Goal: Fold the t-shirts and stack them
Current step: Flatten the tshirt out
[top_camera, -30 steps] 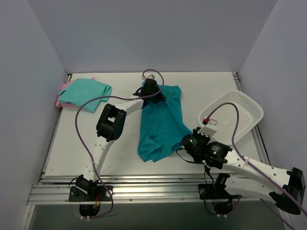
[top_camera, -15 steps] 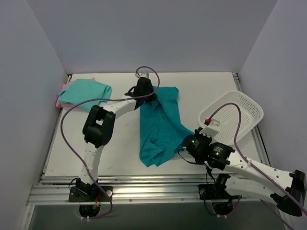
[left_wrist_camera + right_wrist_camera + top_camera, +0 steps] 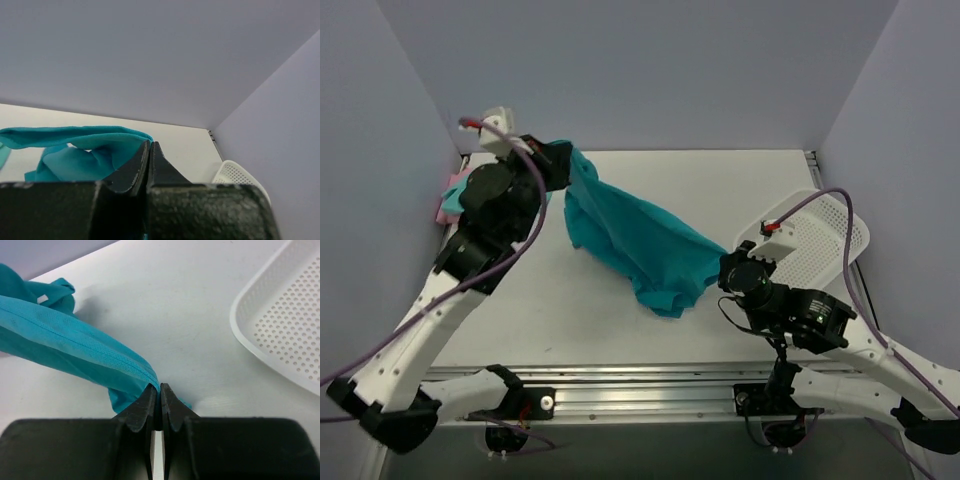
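Observation:
The darker teal t-shirt (image 3: 630, 238) hangs stretched in the air between my two grippers, sagging onto the table in the middle. My left gripper (image 3: 568, 160) is shut on one edge of it, raised at the back left; its cloth shows beside the left gripper (image 3: 149, 143) in the left wrist view (image 3: 80, 145). My right gripper (image 3: 722, 262) is shut on the other edge near the table; in the right wrist view the right gripper (image 3: 155, 388) pinches the teal hem (image 3: 75, 347). The mint-green and pink t-shirts lie at the back left, mostly hidden behind my left arm; a pink edge (image 3: 447, 196) shows.
A white plastic mesh basket (image 3: 825, 240) sits at the right edge of the table, also in the right wrist view (image 3: 285, 330). Grey walls enclose the table on three sides. The metal rail (image 3: 640, 385) runs along the near edge.
My left arm swung up and to the back left, lifting the teal shirt's far edge off the table. My right gripper rose and moved slightly right, pulling the shirt taut between them.

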### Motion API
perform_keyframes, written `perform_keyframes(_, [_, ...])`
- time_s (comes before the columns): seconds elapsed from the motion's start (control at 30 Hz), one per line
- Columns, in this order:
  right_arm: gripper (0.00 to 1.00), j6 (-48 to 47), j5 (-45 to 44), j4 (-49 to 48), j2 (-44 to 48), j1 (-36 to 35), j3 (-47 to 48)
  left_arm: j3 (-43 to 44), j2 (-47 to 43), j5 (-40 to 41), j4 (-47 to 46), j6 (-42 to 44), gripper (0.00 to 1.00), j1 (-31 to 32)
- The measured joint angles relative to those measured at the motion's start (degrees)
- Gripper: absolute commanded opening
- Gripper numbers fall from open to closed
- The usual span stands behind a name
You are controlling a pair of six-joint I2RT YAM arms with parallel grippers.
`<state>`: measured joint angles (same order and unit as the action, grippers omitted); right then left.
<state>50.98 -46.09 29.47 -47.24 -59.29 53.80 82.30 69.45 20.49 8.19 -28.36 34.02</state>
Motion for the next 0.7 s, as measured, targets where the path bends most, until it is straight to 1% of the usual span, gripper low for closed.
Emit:
perform_keyframes(0.17, [0.00,-8.39,6.67,-2.08,1.14,-0.87,6.88,0.22,-13.49,4.90,8.76,3.10,0.02,4.42])
perform_keyframes(0.3, [0.00,-14.10,15.04,-4.37,4.20,-1.18,12.61,3.54,-19.85,4.94,17.18,3.63,0.02,5.49])
perform_keyframes(0.4, [0.00,-17.00,21.79,-7.26,5.99,-1.18,17.22,7.30,-23.47,3.10,21.97,3.52,0.02,5.62])
perform_keyframes(0.53, [0.00,-19.28,29.70,-13.03,8.13,-1.16,22.34,11.52,-26.95,-1.53,24.81,3.26,0.02,5.42])
perform_keyframes(0.63, [0.00,-20.15,33.11,-16.94,7.87,-1.03,24.90,14.95,-28.20,-5.81,25.05,3.08,0.02,2.80])
perform_keyframes(0.7, [0.00,-20.70,32.96,-18.67,6.78,-1.01,25.86,15.67,-28.52,-8.48,24.28,2.95,0.02,-0.59])
